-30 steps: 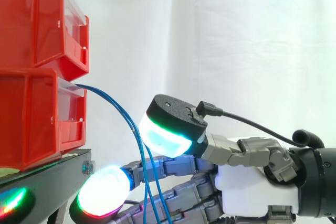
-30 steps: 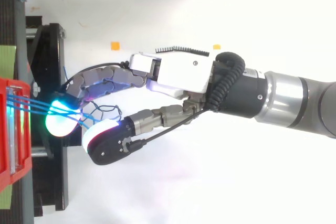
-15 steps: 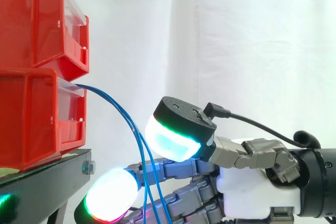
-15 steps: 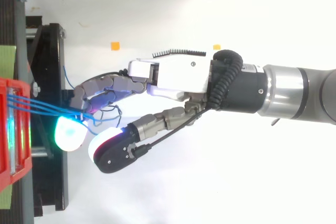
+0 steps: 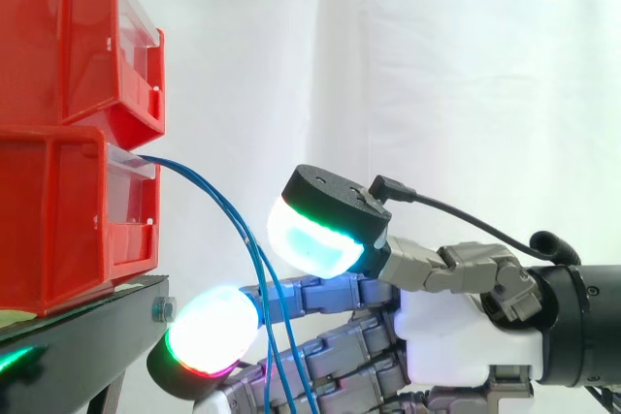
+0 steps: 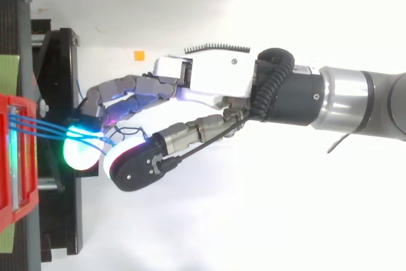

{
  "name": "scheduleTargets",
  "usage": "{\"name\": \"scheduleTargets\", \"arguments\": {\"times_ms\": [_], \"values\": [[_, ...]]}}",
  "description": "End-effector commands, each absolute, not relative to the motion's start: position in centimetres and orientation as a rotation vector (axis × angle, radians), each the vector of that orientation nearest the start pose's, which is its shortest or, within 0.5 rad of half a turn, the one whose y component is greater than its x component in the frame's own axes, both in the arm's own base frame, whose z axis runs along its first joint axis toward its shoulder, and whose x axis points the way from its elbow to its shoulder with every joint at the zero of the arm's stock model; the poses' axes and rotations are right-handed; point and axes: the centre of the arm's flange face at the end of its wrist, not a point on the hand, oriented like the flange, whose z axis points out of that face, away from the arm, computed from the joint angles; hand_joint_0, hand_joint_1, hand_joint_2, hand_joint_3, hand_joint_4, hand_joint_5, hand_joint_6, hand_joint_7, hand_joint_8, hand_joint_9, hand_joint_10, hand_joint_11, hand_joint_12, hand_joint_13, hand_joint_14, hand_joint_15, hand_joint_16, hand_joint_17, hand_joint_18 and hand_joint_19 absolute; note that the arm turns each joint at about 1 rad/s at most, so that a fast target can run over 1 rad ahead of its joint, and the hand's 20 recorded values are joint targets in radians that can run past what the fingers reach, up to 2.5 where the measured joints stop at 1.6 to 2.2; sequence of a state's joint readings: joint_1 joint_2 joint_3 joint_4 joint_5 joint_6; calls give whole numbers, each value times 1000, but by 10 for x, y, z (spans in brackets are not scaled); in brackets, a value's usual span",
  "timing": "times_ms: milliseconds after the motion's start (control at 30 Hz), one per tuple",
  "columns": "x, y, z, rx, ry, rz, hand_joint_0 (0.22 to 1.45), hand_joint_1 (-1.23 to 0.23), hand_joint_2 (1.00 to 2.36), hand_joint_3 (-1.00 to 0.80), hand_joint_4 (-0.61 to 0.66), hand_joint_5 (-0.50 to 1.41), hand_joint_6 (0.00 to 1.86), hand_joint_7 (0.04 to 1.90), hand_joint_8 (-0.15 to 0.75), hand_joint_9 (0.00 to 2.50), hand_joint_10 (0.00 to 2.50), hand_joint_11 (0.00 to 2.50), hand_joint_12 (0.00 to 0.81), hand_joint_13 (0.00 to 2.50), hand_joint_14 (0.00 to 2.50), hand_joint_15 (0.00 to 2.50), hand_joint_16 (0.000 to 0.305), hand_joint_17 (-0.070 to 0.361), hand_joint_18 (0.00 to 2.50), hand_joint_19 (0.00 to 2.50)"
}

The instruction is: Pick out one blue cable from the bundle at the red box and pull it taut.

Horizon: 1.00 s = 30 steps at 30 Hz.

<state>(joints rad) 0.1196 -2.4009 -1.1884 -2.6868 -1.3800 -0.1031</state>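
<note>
Several thin blue cables [image 5: 209, 191] leave the lower red box [image 5: 58, 210] and curve down past the stand's edge. From above, the cables [image 6: 44, 129] run from the red box [image 6: 16, 157] to the hand [image 6: 216, 84], then loop loosely under it. The hand [image 5: 446, 336] reaches in from the right with its fingers curled toward the thumb. The cables hang between the glowing thumb pad [image 5: 320, 230] above and a glowing fingertip [image 5: 209, 332] below. A gap shows between thumb and fingers, and nothing is pinched.
A second red bin [image 5: 68, 36] sits on top of the lower one. Both rest on the black stand [image 5: 87, 322], whose edge lies just left of the fingertips. A white curtain hangs behind. A small orange marker [image 6: 139, 55] lies on the white floor.
The thumb has swung closer to the fingers, narrowing the gap around the cables. The lower fingertip has risen a little. The cables hang as before.
</note>
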Motion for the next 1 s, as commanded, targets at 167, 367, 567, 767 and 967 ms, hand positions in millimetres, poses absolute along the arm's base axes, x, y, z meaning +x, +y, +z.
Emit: {"name": "scheduleTargets", "arguments": {"times_ms": [167, 367, 567, 767, 967], "values": [[781, -69, 186, 1164, 1181, 1083, 549, -525, 1005, -441, 112, -157, 503, 1049, 212, 594, 18, 478, 297, 540, 15, 387, 47, 107, 362, 549], [782, -72, 189, 1157, 1182, 1092, 562, -527, 1008, -407, 97, -154, 503, 1065, 208, 595, 16, 484, 297, 547, 15, 395, 47, 105, 362, 550], [783, -74, 192, 1144, 1192, 1109, 563, -529, 1008, -409, 97, -152, 503, 1084, 211, 600, 17, 495, 298, 551, 15, 399, 47, 106, 368, 556], [782, -74, 193, 1138, 1204, 1118, 560, -534, 1008, -412, 94, -149, 502, 1101, 210, 601, 17, 499, 298, 555, 15, 403, 47, 107, 370, 559], [782, -74, 201, 1122, 1210, 1135, 563, -534, 1009, -404, 84, -144, 502, 1123, 213, 607, 19, 507, 297, 560, 15, 411, 47, 107, 372, 558]]}}
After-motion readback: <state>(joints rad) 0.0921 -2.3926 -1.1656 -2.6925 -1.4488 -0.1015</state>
